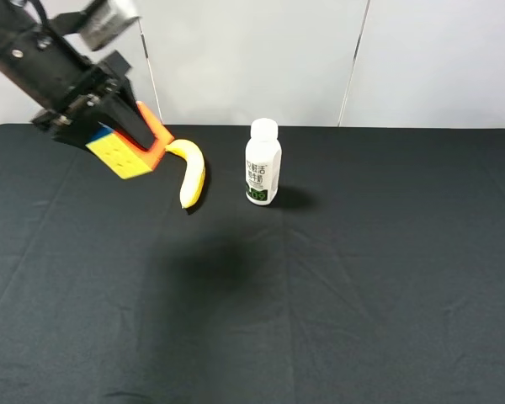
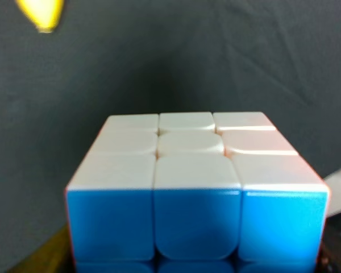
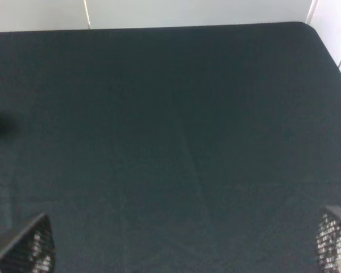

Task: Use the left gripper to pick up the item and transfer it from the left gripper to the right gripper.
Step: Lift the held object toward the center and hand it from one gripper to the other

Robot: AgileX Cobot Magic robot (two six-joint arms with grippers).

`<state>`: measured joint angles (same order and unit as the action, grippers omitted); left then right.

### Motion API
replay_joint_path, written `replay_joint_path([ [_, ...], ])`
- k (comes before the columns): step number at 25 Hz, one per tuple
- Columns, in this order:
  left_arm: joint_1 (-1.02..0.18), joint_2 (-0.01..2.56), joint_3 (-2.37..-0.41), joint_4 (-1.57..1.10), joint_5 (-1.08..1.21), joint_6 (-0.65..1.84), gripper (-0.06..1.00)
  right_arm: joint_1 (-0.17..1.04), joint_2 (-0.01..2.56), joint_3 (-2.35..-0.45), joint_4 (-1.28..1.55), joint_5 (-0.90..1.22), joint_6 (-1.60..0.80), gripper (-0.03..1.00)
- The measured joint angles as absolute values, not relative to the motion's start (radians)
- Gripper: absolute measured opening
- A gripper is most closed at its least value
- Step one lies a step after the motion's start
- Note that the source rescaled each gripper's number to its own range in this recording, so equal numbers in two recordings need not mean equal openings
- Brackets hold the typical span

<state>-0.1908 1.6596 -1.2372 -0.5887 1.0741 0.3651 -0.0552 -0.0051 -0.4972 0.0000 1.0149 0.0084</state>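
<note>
The item, a puzzle cube (image 1: 122,156) with yellow and orange faces showing, hangs tilted above the far left of the table, clamped in my left gripper (image 1: 128,135). In the left wrist view the cube (image 2: 196,187) fills the lower middle of the frame with white and blue faces, and the fingers are hidden by it. My right gripper (image 3: 182,250) is open and empty: its two fingertips (image 3: 28,250) stand far apart over bare black cloth. The right arm is out of the exterior high view.
A yellow banana (image 1: 191,171) lies just right of the held cube; its tip shows in the left wrist view (image 2: 41,12). A white bottle (image 1: 263,162) stands upright to the banana's right. The table (image 1: 362,295) is covered in black cloth.
</note>
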Motion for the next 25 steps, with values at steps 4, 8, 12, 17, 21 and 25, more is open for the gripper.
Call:
replay_joint_path([
  [4,-0.305,1.660,-1.237,-0.591,1.048,0.399,0.00,-0.055,-0.005,-0.497,0.010,1.015,0.008,1.00],
  [8,-0.413,1.660,-1.237,-0.594,0.980,0.408,0.00,-0.055,-0.005,-0.497,0.030,1.015,0.000,1.00],
  [12,-0.497,1.660,-1.237,-0.596,0.934,0.410,0.00,-0.055,0.002,-0.497,0.113,1.015,-0.055,1.00],
  [17,-0.571,1.660,-1.237,-0.604,0.923,0.410,0.00,-0.055,0.123,-0.516,0.227,1.015,-0.175,1.00],
  [21,-0.599,1.660,-1.237,-0.635,0.906,0.415,0.00,-0.016,0.217,-0.552,0.276,0.974,-0.308,1.00],
  [25,-0.601,1.660,-1.237,-0.691,0.896,0.425,0.00,0.095,0.269,-0.558,0.293,0.900,-0.354,1.00],
])
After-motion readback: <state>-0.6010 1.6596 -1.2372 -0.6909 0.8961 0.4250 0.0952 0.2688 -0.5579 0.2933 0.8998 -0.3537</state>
